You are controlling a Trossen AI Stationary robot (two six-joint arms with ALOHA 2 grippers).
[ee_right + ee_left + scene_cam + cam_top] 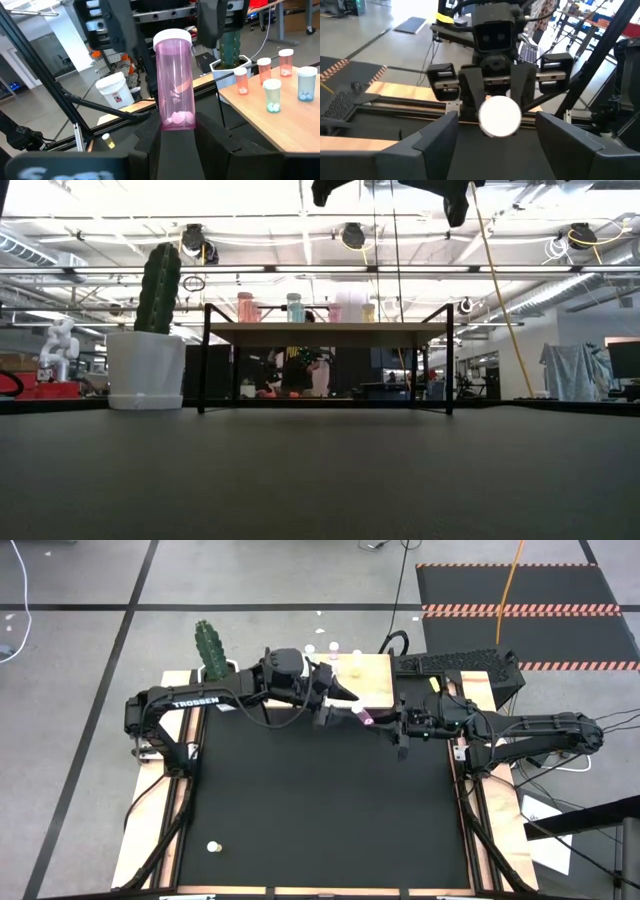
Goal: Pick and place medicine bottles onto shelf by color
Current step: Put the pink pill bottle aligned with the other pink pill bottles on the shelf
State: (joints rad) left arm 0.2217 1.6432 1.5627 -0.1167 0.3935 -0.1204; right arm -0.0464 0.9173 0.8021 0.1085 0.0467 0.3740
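Right wrist view shows what the high view only hints at: the right gripper [177,131] is clamped on the base of a pink medicine bottle [174,82] with a white cap, lying out toward the left gripper [165,22], whose fingers stand wide on either side of the cap without touching it. Left wrist view shows only that white cap [500,116] between its spread fingers. In the high view both grippers meet at the near right edge of the shelf [378,690], far across the table. Five bottles [272,96] stand on the shelf by the cactus pot [146,369]. A lone bottle [212,848] lies near left on the black mat [320,810], otherwise open.
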